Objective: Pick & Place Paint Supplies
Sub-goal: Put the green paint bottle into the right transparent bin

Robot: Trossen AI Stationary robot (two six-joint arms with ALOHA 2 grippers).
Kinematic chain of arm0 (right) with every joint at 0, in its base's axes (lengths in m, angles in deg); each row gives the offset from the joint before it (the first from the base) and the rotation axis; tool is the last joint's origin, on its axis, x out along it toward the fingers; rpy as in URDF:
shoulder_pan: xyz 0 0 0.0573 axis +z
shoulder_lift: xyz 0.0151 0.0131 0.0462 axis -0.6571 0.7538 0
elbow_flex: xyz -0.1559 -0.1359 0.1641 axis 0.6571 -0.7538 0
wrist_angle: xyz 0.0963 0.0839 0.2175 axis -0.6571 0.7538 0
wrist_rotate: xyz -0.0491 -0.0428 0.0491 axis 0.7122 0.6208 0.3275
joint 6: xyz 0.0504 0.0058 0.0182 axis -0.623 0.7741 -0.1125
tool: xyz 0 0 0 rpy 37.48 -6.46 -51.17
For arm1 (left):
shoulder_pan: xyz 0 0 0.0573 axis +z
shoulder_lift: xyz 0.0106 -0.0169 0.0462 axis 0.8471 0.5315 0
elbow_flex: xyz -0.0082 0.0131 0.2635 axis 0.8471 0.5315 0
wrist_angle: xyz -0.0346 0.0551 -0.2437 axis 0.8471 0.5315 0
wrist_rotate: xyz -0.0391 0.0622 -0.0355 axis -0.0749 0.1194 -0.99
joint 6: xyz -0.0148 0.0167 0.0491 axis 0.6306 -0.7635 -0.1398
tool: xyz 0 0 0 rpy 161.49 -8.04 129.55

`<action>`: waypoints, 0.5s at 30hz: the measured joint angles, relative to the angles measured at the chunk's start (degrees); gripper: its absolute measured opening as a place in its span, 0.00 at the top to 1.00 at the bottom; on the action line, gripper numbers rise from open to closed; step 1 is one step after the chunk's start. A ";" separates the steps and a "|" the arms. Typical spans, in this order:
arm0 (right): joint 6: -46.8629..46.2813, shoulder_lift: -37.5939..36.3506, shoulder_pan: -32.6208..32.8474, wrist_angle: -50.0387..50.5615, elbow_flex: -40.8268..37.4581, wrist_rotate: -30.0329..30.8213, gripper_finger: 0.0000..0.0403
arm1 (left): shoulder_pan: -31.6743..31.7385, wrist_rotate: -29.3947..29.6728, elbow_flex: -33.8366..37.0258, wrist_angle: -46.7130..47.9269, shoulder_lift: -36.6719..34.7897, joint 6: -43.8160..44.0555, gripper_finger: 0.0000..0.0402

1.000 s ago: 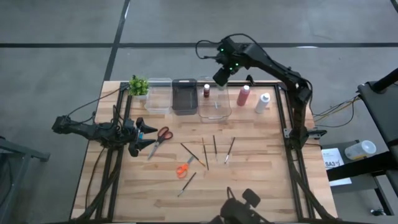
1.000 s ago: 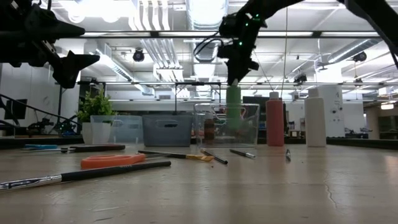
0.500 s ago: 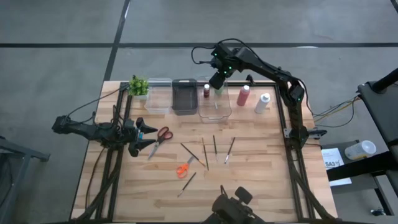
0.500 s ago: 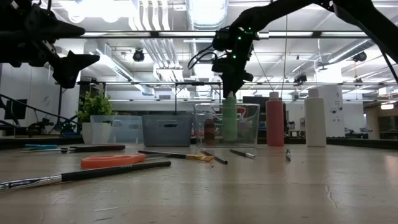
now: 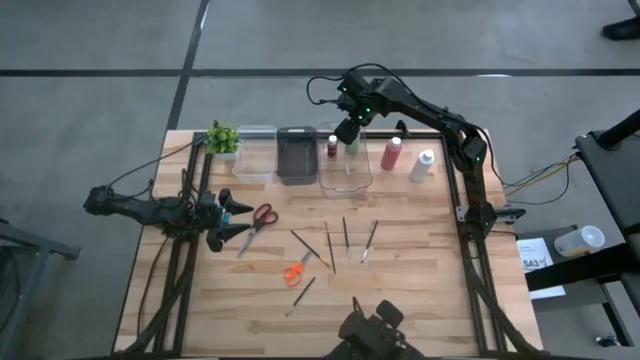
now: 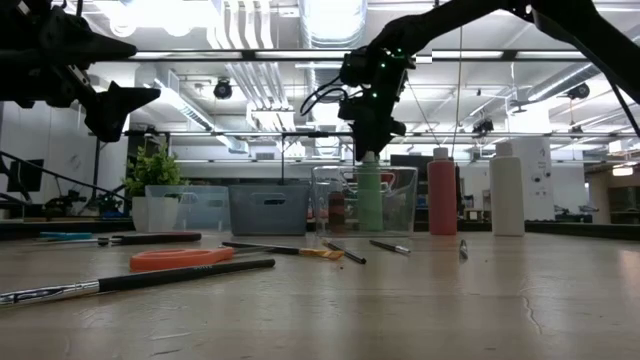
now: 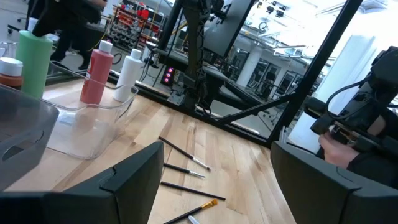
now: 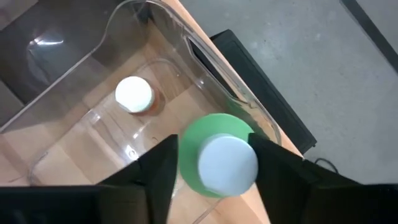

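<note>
Right gripper [image 5: 349,133] is positioned directly above the clear plastic bin [image 5: 345,174] at the table's far edge, fingers spread to either side of the white cap of the tall green paint bottle [image 8: 217,155]. Actual contact with the cap cannot be confirmed. The bottle stands upright inside that bin, at its far end, beside a small brown white-capped bottle [image 8: 135,96] in the same bin. A red bottle [image 5: 391,153] and a white bottle [image 5: 422,165] stand just outside the bin. Left gripper [image 5: 240,220] hovers well away from the bin, fingers spread, just beside the red-handled scissors [image 5: 259,222].
</note>
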 joint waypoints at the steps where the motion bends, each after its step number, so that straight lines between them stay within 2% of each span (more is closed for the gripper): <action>1: -0.02 0.00 0.00 -0.02 0.00 -0.02 0.47 | 0.00 0.00 0.00 0.01 0.00 0.00 0.25; 6: -0.10 -0.06 -0.02 0.01 -0.02 -0.01 0.38 | 0.00 0.02 0.00 0.00 0.00 0.00 0.25; 15: 0.03 -2.68 -0.02 4.88 5.08 0.38 0.37 | 0.00 0.01 0.00 0.01 0.00 0.00 0.25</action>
